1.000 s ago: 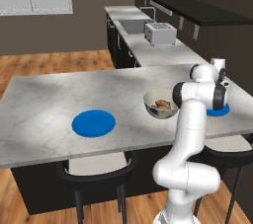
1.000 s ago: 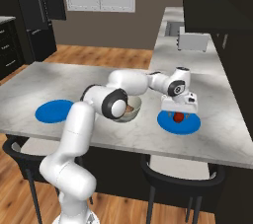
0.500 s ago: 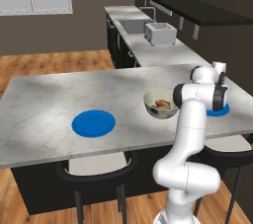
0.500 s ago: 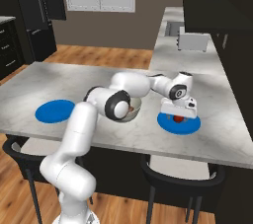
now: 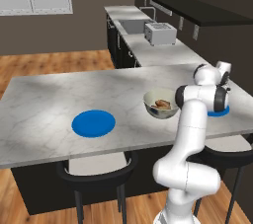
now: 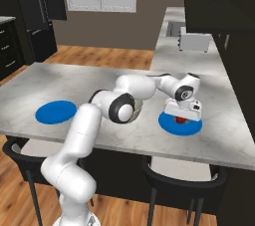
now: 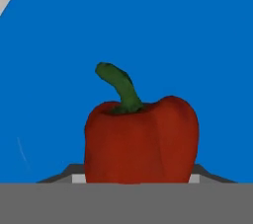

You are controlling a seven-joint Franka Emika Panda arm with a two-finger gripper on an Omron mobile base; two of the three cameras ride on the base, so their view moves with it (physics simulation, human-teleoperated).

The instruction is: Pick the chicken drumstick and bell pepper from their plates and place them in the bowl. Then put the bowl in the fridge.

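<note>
Since the chicken drumstick (image 5: 162,103) already lies in the bowl (image 5: 160,111), the gripper (image 6: 182,117) hangs over the right plate (image 6: 191,127), straddling the bell pepper (image 7: 142,139); whether its fingers clamp it, I cannot tell.

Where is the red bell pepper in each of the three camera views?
Left base view: hidden behind the arm; just its blue plate edge shows at right.
Right base view: bell pepper under the pincer, right of centre.
Hand view: bell pepper, low centre.
Shared landmark: that blue plate.
</note>
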